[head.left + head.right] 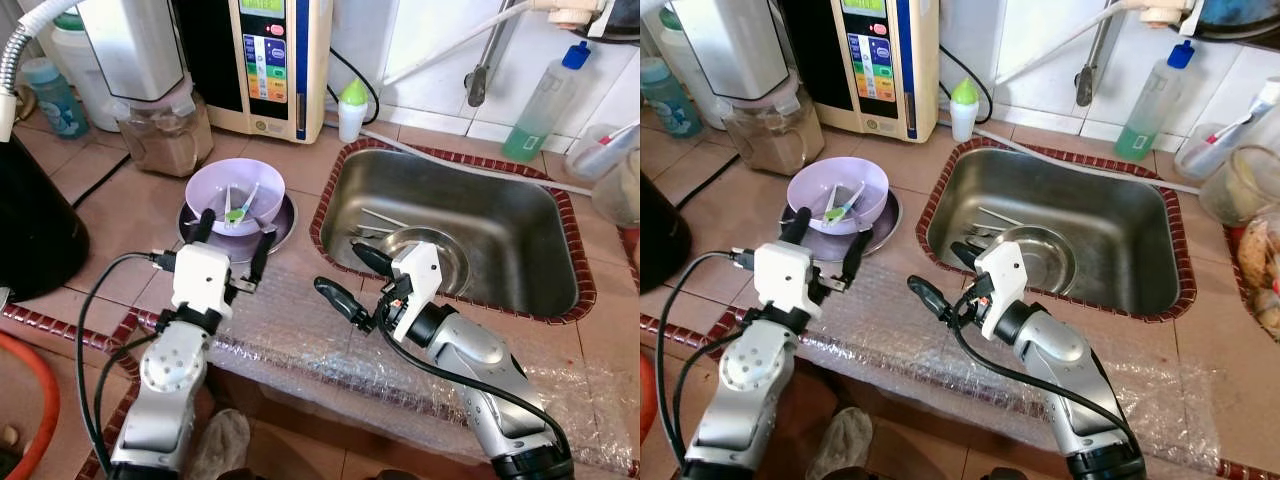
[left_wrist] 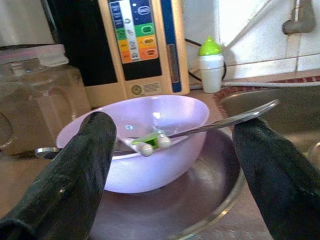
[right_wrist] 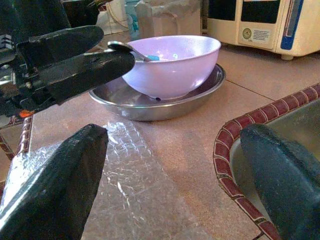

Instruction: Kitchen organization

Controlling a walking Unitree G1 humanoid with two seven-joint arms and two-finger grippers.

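From the head views, the left gripper (image 1: pixel 230 236) hovers with fingers spread at the near rim of the lilac bowl (image 1: pixel 236 197), which sits in a steel plate (image 1: pixel 283 222) on the surface; closing off-centre could tip it. In the left wrist view, the spoon (image 2: pixel 220 121) overhanging the rim could flip out. The right wrist view shows the right gripper (image 3: pixel 175 165), fingers spread, near the sink (image 3: pixel 235 137).

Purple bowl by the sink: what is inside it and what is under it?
Inside the purple bowl lie a metal spoon and a green-and-white utensil. The bowl sits in a shallow steel plate. The plate's centre is covered by the bowl.
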